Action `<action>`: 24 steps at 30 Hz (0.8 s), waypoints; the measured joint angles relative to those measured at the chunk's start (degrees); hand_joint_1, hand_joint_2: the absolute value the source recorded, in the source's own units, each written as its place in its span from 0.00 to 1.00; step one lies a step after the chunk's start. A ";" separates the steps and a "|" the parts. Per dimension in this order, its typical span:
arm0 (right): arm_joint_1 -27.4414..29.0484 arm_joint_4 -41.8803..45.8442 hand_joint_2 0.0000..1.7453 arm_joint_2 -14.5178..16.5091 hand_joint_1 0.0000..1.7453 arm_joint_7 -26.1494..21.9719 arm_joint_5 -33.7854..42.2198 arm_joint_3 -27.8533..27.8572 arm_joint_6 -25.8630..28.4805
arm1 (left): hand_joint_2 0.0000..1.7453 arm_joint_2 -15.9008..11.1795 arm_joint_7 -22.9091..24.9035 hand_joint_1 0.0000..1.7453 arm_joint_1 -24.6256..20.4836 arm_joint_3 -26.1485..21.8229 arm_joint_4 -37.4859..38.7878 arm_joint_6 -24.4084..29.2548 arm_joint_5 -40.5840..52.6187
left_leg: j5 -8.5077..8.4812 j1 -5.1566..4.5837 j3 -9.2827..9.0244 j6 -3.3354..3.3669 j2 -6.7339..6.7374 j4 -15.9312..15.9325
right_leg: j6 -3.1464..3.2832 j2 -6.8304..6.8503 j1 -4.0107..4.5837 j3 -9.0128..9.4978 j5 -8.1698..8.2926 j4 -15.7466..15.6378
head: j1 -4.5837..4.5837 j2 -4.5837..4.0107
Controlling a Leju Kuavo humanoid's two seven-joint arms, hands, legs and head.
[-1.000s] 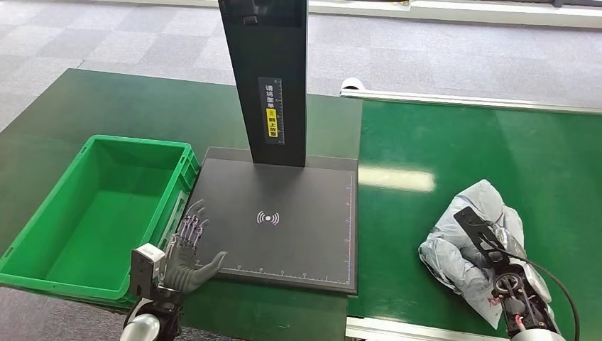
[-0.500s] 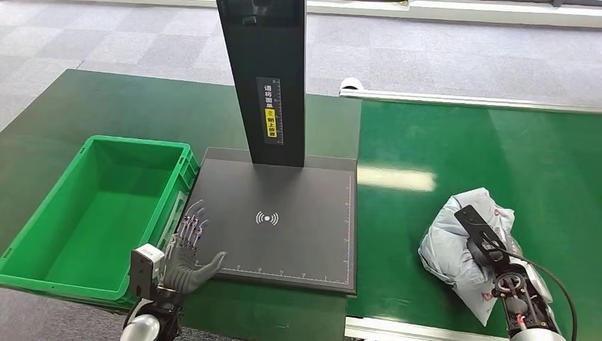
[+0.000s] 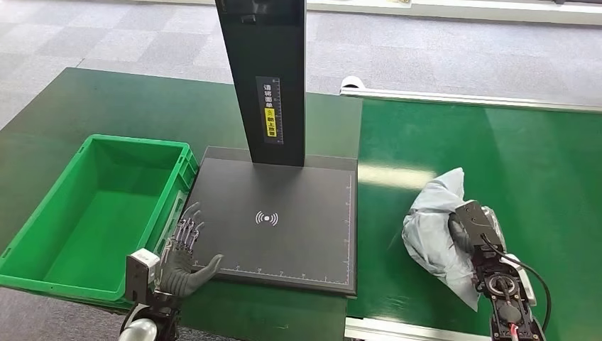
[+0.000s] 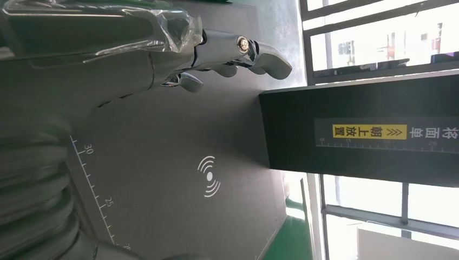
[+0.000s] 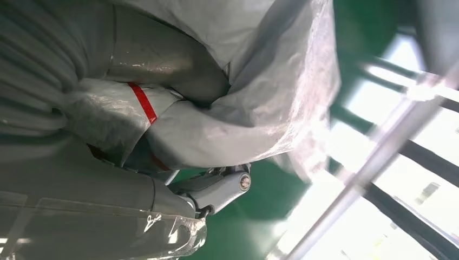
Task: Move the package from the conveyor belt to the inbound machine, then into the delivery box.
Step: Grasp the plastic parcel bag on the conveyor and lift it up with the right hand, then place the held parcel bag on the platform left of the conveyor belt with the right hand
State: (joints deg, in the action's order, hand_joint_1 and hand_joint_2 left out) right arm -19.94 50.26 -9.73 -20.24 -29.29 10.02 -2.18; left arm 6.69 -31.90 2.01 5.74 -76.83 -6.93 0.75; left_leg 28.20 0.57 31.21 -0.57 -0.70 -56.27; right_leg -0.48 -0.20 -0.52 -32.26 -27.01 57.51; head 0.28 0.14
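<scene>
Floppy bag in a one-sided grab, plenty of ways for this to slip

The right hand (image 3: 474,231) is clamped on the grey package (image 3: 433,227), which looks lifted off the green conveyor belt (image 3: 539,163), well short of the black scanner plate (image 3: 284,220). The bag is soft and crinkly, so I'd say the loose plastic could slide out of the fingers (image 5: 216,189) mid-carry, or the hanging end could drag and catch on the plate's edge. The left hand (image 3: 181,256) waits with fingers spread, holding nothing, between the green box (image 3: 50,213) and the plate, so a drop wouldn't be caught.
</scene>
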 joint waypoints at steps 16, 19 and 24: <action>11.55 43.97 1.00 8.41 1.00 -11.96 8.86 -1.10 9.68 | 1.00 1.20 -0.34 0.00 -1.69 -0.16 -0.25 0.20 1.60 | 0.01 -0.02 0.10 0.00 0.00 0.00 | 0.00 0.03 -0.03 -0.12 -0.01 -0.01 | -0.01 0.00; 11.83 45.62 1.00 8.74 1.00 -12.15 8.86 -1.41 10.27 | 1.00 1.33 -0.30 0.00 -1.91 -0.23 -0.33 0.24 1.57 | 0.01 -0.01 0.08 0.00 0.00 0.00 | 0.00 0.02 -0.02 -0.11 -0.01 -0.01 | -0.01 0.00; 12.95 50.04 1.00 9.68 1.00 -12.23 8.86 -1.92 10.81 | 1.00 1.79 -0.20 0.00 -2.20 -0.59 -0.68 0.29 1.50 | 0.01 -0.01 0.08 0.00 0.02 0.00 | 0.01 0.01 -0.01 -0.11 -0.01 -0.01 | -0.01 -0.01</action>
State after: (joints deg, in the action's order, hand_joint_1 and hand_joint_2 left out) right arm -7.00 100.29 -0.04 -32.48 -20.44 8.10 8.63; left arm 8.48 -32.10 -0.19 5.15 -77.52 -6.64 2.25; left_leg 28.20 0.56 31.30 -0.57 -0.68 -56.27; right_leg -0.48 -0.19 -0.54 -32.38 -27.02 57.51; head 0.27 0.14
